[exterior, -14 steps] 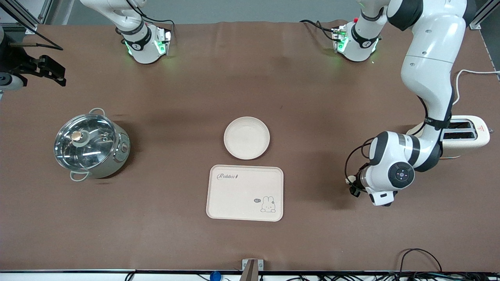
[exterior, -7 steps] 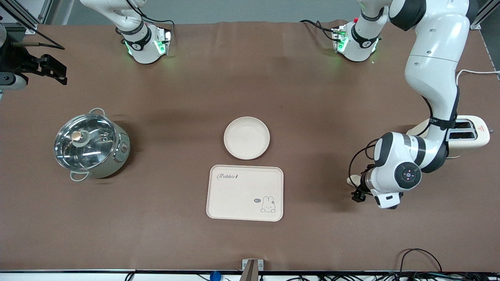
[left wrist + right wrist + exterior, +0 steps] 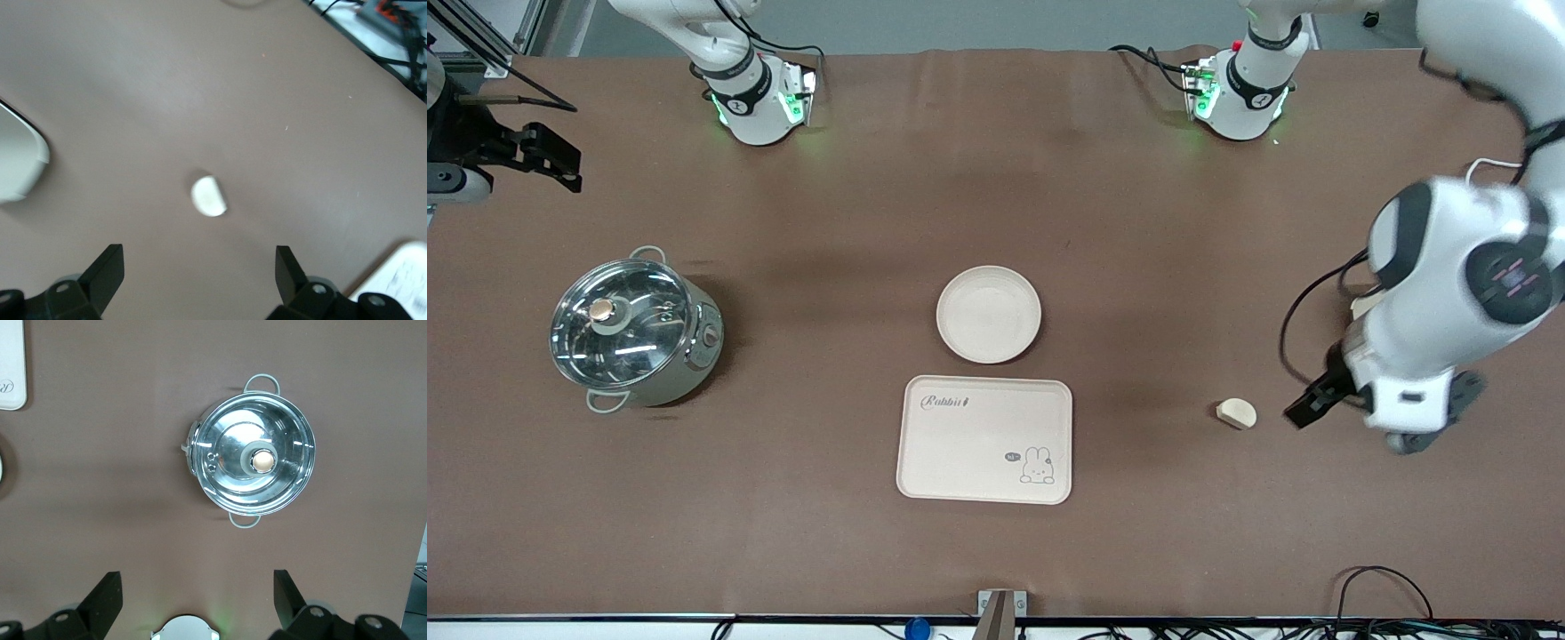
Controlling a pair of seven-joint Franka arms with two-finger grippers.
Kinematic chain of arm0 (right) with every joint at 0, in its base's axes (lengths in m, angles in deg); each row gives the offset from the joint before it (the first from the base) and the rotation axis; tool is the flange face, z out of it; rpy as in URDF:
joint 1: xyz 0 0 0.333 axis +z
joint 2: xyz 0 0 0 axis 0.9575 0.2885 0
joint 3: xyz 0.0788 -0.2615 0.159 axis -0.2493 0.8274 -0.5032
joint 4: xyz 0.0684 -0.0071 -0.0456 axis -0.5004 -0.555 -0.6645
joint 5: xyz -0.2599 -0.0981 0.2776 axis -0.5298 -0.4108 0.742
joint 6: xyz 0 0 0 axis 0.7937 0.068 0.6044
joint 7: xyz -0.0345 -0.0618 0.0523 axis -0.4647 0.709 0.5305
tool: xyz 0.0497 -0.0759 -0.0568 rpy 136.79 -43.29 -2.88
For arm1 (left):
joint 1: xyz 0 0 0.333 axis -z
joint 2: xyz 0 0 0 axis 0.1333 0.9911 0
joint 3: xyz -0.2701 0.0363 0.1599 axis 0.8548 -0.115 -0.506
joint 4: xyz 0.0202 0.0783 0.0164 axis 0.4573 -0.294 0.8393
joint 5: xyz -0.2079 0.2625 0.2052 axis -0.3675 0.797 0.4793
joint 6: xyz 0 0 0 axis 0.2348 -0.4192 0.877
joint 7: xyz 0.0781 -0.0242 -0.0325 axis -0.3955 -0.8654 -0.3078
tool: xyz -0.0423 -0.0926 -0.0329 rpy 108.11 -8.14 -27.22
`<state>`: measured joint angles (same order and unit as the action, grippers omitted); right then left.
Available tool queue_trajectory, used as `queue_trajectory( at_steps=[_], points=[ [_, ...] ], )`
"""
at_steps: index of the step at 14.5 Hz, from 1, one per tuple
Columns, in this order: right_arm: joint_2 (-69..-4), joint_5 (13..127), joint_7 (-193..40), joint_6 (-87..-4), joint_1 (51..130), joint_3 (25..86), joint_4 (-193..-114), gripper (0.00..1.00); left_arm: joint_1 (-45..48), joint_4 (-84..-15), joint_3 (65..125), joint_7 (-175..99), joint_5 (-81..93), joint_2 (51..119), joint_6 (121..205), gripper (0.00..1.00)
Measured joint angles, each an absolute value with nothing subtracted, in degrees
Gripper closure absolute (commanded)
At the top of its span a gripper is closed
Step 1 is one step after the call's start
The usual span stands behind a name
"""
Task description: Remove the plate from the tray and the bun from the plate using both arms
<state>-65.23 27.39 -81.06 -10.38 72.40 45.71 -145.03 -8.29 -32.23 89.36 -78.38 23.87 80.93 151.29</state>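
The round cream plate (image 3: 988, 314) lies in the middle of the table, just farther from the front camera than the rabbit tray (image 3: 984, 439). The small pale bun (image 3: 1236, 413) lies on the brown cloth beside the tray, toward the left arm's end. My left gripper (image 3: 1310, 405) hangs in the air beside the bun, open and empty. In the left wrist view the bun (image 3: 209, 196) lies beneath the open left gripper (image 3: 199, 273). My right gripper (image 3: 551, 164) waits high at the right arm's end, and it is open (image 3: 197, 593) and empty.
A steel pot with a glass lid (image 3: 633, 331) stands toward the right arm's end and shows in the right wrist view (image 3: 252, 461). A cream toaster (image 3: 1362, 307) is mostly hidden by the left arm. A tray corner (image 3: 17, 160) shows in the left wrist view.
The left gripper was low at the bun and has lifted up and away toward the left arm's end. The bun now lies free on the cloth. The right arm has not moved.
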Motion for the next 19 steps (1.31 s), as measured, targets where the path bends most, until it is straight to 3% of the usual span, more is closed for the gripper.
queue_trajectory(
  at_steps=[11,16,19],
  points=[
    [-65.2,27.4,-81.1,-10.5,72.7,45.7,-144.9,0.0,-11.0,-33.3,89.2,-44.6,20.0,63.0,131.7,0.0],
    [-65.2,27.4,-81.1,-10.7,72.7,45.9,-144.9,0.0,-5.9,-40.8,82.8,-39.3,15.8,54.7,130.3,0.0],
    [-65.2,27.5,-81.0,-11.1,72.7,46.1,-144.9,0.0,-5.4,-42.5,82.5,-39.2,15.8,52.3,129.5,0.0]
  ],
)
